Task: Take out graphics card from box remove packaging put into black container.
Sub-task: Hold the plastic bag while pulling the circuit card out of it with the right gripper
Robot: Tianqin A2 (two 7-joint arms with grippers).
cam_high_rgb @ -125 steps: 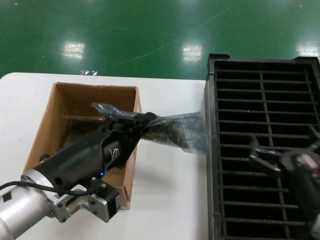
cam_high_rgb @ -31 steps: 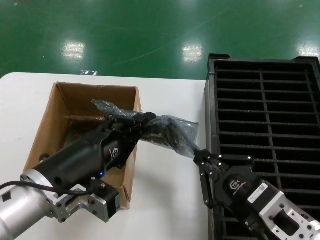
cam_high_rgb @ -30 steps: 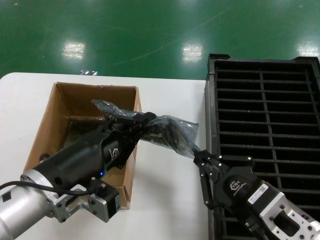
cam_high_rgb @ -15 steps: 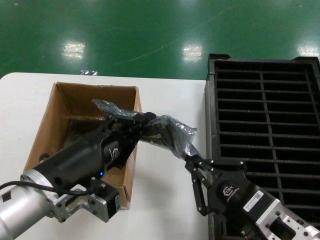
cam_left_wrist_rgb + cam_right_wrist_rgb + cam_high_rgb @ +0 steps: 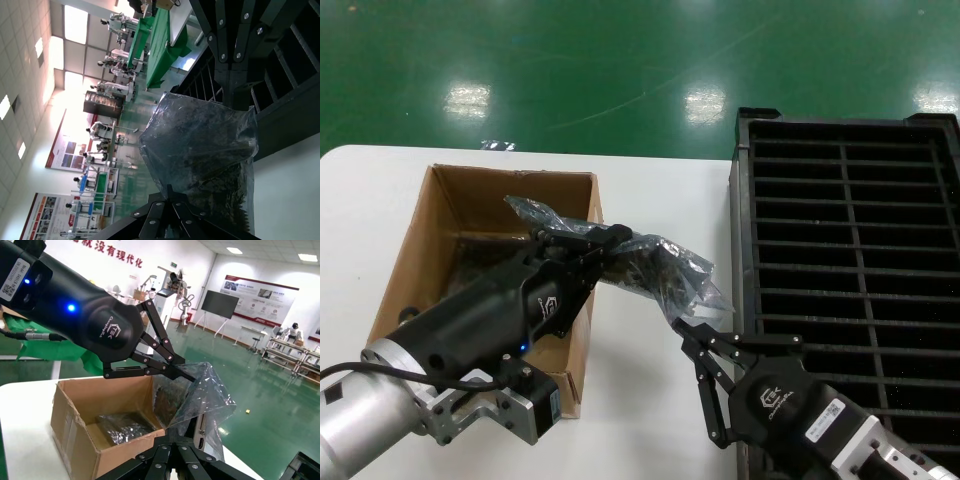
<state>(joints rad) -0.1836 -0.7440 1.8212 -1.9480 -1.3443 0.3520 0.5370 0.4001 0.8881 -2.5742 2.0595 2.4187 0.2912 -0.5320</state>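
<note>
My left gripper (image 5: 612, 240) is shut on one end of the packaging (image 5: 665, 272), a crinkly translucent bag held in the air over the right wall of the cardboard box (image 5: 410, 250). The dark graphics card (image 5: 210, 160) shows inside the bag, and its silver bracket (image 5: 201, 429) is seen in the right wrist view. My right gripper (image 5: 684, 330) is shut on the bag's lower far end, just left of the black container (image 5: 850, 235). In the right wrist view its fingertips (image 5: 174, 442) pinch the bag below the left gripper (image 5: 186, 374).
Another bagged item (image 5: 120, 424) lies on the box floor. The white table (image 5: 650, 410) runs between box and container. The slotted container fills the right side. Green floor lies beyond the table's far edge.
My right gripper has come off the container, reached the bag's lower end and closed on it, then drawn toward me and left. The bag has crumpled there. The left arm has stayed put.
</note>
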